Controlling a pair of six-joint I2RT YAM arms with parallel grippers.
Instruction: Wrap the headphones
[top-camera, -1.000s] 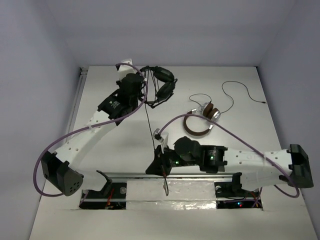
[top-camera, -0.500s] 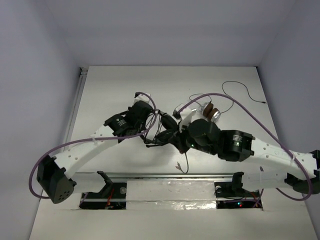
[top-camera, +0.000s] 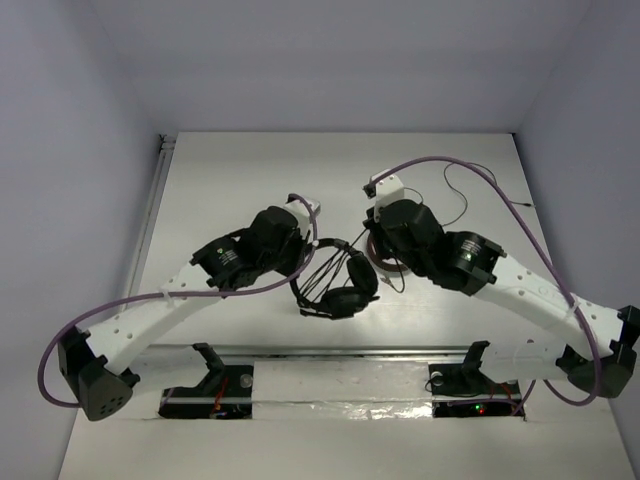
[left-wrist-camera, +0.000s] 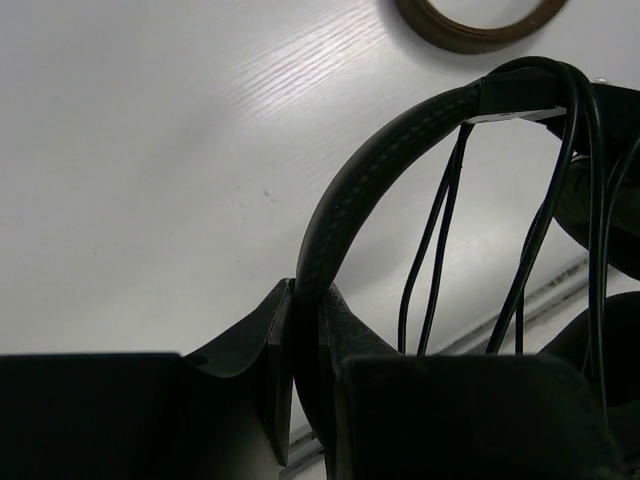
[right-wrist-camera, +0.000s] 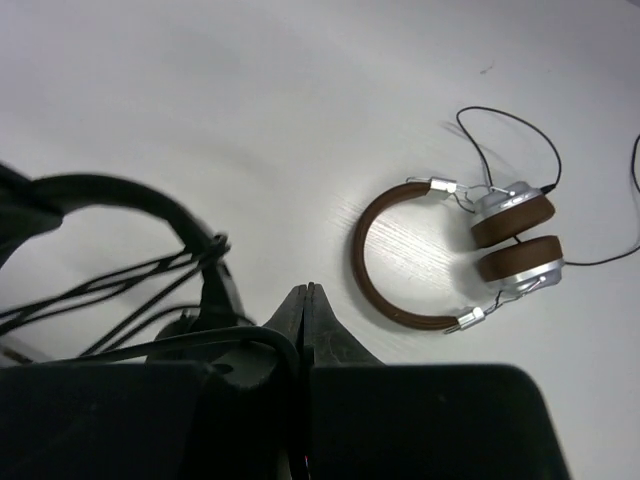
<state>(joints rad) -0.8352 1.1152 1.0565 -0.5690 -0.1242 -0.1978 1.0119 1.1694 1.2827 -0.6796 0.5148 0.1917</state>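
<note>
My left arm (top-camera: 170, 300) reaches in from 7 o'clock toward the middle of the tabletop (top-camera: 220, 170). My left jaws are clamped on the padded headband (left-wrist-camera: 370, 160) of the black headphones (top-camera: 357, 275). The band stands edge-on between them and arches up and away in the left wrist view.

From above, the headphones sit near the centre of the tabletop, a little toward the 6 o'clock edge, between my two wrists. Their long axis runs from about 10 o'clock to 4 o'clock. The crown of the band points to 10 o'clock at my left jaws and the two earcups to 4 o'clock. I cannot tell whether the cups touch the surface. Several strands of the thin black cable (left-wrist-camera: 440, 230) stretch across the open arc of the band, from one side to the other.

My right arm (top-camera: 520, 290) comes in from 4 o'clock. My right jaws are pressed together, and a run of the cable curves into the seam between them, so they look pinched on it.

The brown-banded headphones (right-wrist-camera: 510, 218) lie flat just beyond my right jaws, at about 1 o'clock from the black pair, with their silver cups side by side.
</note>
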